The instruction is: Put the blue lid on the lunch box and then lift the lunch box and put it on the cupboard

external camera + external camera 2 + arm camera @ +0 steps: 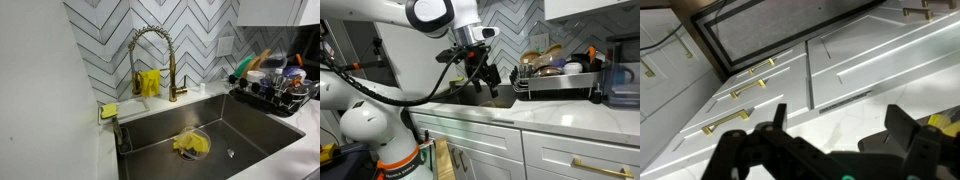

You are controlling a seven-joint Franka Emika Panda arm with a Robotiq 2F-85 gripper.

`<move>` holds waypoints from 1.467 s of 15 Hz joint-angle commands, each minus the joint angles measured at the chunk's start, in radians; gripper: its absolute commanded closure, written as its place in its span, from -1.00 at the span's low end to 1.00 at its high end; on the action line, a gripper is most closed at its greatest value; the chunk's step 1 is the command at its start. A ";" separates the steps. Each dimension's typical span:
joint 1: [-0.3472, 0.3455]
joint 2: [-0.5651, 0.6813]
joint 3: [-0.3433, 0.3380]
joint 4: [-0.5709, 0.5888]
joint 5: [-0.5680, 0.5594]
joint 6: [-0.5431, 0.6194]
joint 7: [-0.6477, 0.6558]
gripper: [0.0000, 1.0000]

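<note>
My gripper [486, 72] hangs over the sink [485, 97] in an exterior view, fingers pointing down. In the wrist view the two black fingers [840, 128] stand wide apart with nothing between them; behind them are white cupboard doors [840, 60] with gold handles and pale countertop. A dark bluish container [620, 82] stands at the right end of the dish rack; I cannot tell whether it is the lunch box. I cannot make out a blue lid for certain. The gripper is out of the view that looks down on the sink.
A gold spring faucet [150, 55] rises behind the steel sink [250, 125]. A clear bowl with a yellow cloth [190, 144] lies in the basin. A full dish rack [275, 80] stands beside the sink and also shows in an exterior view [558, 78]. A yellow sponge [108, 111] sits on the corner.
</note>
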 commanded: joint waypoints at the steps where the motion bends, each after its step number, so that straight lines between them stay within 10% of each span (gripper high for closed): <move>1: 0.003 0.000 -0.002 0.002 -0.001 -0.003 0.002 -1.00; 7: 0.013 0.116 0.014 0.079 0.055 0.088 0.107 -1.00; 18: 0.071 0.695 0.058 0.620 0.287 0.322 0.197 -1.00; 22: 0.043 0.695 0.087 0.616 0.264 0.317 0.210 -1.00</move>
